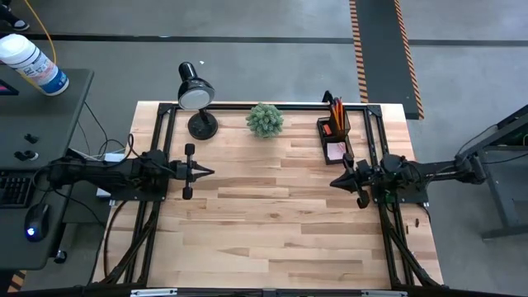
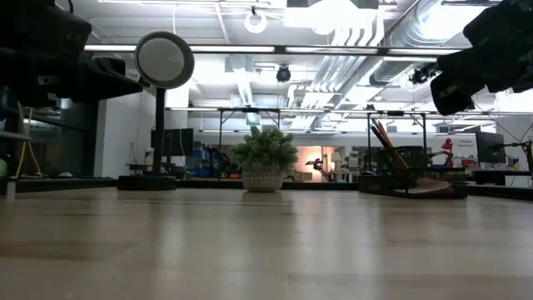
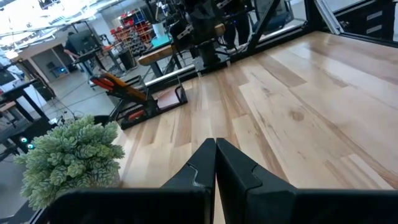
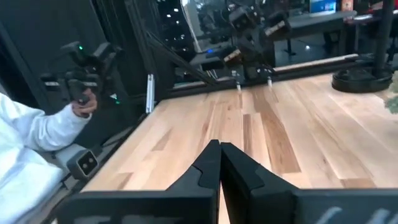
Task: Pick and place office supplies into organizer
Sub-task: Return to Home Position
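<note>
I have the office supplies (image 1: 337, 110) in the organizer (image 1: 321, 130) at the surface's back right, the left gripper (image 1: 205, 172) and right gripper (image 1: 335, 182) empty with jaws pressed together, and I judge a wide right-arm swing could tip it.

Black organizer (image 2: 379, 183), orange pencils (image 1: 337, 110), pink pad (image 1: 335, 150), green plant (image 1: 265, 120)

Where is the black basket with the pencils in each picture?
High view: the organizer sits at the table's far edge, right of centre.
Low view: at the right, on the table.
Left wrist view: across the table, beyond the plant.
Right wrist view: not in it.
Shared landmark: the plant beside it.
</note>
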